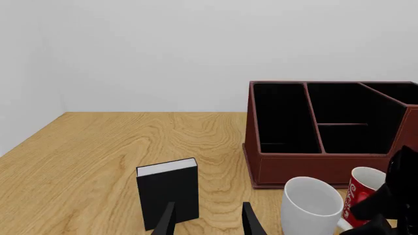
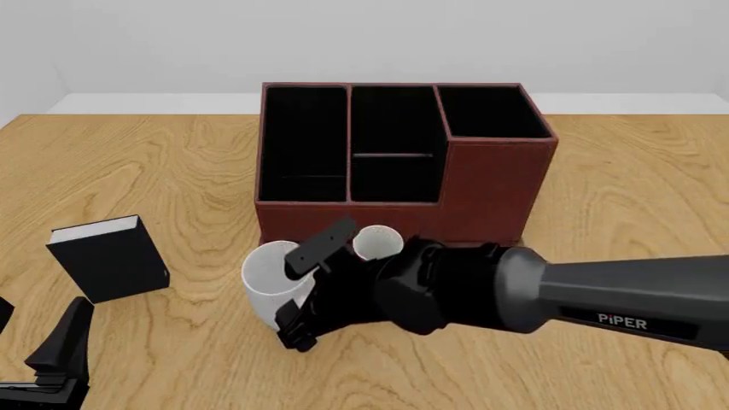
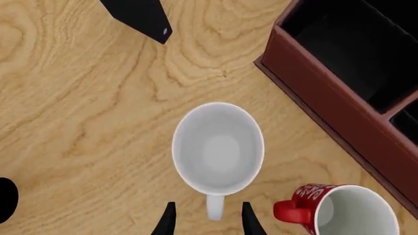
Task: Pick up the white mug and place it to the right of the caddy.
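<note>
Clearly the work is only at its beginning, because nothing has been lifted yet. Largest of all is the wooden table (image 2: 638, 188), and on its far half stands the caddy (image 2: 501, 184), a dark red-brown box with black compartments, the right section being taller. To its right the table surface shows bare wood, and this is where the mug must go in the end. Next in size is the right arm (image 2: 638, 299), which reaches in over the near part of the table. The black book (image 2: 108, 256) stands upright on the left side, well apart from the caddy. In front of the caddy, near its front wall, stands the white mug (image 3: 219, 147), upright on the table, and just beside it is the narrower red mug (image 3: 343, 210). The right gripper (image 3: 207, 220) is low beside the white mug, at its near right side, its fingers spread apart, one on each side of the mug's handle (image 3: 214, 208) as the right wrist view shows, but I cannot tell that they touch it. The left gripper (image 1: 207, 220) waits low at the near left, also spread and holding nothing. I judge that the grasp, the lift, the carrying to the right side and the setting down are all still to do.
</note>
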Action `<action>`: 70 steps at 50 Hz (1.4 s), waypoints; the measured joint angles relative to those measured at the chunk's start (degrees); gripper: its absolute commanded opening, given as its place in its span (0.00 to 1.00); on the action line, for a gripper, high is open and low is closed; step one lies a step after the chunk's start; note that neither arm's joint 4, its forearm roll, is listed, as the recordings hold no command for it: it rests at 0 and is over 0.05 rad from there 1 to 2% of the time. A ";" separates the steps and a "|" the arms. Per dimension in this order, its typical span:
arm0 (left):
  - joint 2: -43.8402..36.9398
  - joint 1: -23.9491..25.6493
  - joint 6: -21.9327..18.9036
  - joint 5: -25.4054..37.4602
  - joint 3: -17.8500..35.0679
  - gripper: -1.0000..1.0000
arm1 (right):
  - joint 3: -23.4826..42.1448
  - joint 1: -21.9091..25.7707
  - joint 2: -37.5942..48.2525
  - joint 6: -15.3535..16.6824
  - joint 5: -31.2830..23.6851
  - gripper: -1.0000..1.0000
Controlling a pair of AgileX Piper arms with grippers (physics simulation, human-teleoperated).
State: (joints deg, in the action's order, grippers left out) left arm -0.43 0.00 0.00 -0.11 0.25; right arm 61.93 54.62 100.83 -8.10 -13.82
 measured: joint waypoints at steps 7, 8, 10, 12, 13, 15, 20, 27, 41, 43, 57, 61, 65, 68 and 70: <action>0.00 0.00 0.00 0.00 0.00 1.00 | -0.17 -0.04 0.62 -0.36 0.39 1.00; 0.00 0.00 0.00 0.00 0.00 1.00 | -0.20 -0.04 0.70 -0.42 0.45 1.00; 0.00 0.00 0.00 0.00 0.00 1.00 | -0.24 -0.04 0.87 -0.55 0.57 1.00; 0.00 0.00 0.00 0.00 0.00 1.00 | -0.30 -0.05 1.01 -0.68 0.69 1.00; 0.00 0.00 0.00 0.00 0.00 1.00 | -0.33 -0.05 1.08 -0.74 0.74 1.00; 0.00 0.00 0.00 0.00 0.00 1.00 | -0.38 -0.06 1.20 -0.84 0.82 1.00; 0.00 0.00 0.00 0.00 0.00 1.00 | -0.47 -0.03 1.49 -1.08 1.02 1.00; 0.00 0.00 0.00 0.00 0.00 1.00 | -0.47 0.12 1.96 -1.41 1.24 1.00; 0.00 0.00 0.00 0.00 0.00 1.00 | -0.29 0.51 3.03 -2.04 1.61 1.00; 0.00 0.00 0.00 0.00 0.00 1.00 | -0.32 0.50 3.13 -2.08 1.67 1.00; 0.00 0.00 0.00 0.00 0.00 1.00 | -0.55 0.32 3.15 -1.77 1.81 0.00; 0.00 0.00 0.00 0.00 0.00 1.00 | -0.52 0.32 3.15 -1.64 1.77 0.00; 0.00 0.00 0.00 0.00 0.00 1.00 | -0.51 0.30 3.14 -1.53 1.73 0.00; 0.00 0.00 0.00 0.00 0.00 1.00 | -0.58 0.25 3.06 -1.24 1.74 0.00; 0.00 0.00 0.00 0.00 0.00 1.00 | -0.67 0.24 2.91 -0.88 1.77 0.00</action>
State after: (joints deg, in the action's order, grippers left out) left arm -0.43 0.00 0.00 -0.11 0.25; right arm 61.26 54.86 103.74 -8.98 -12.05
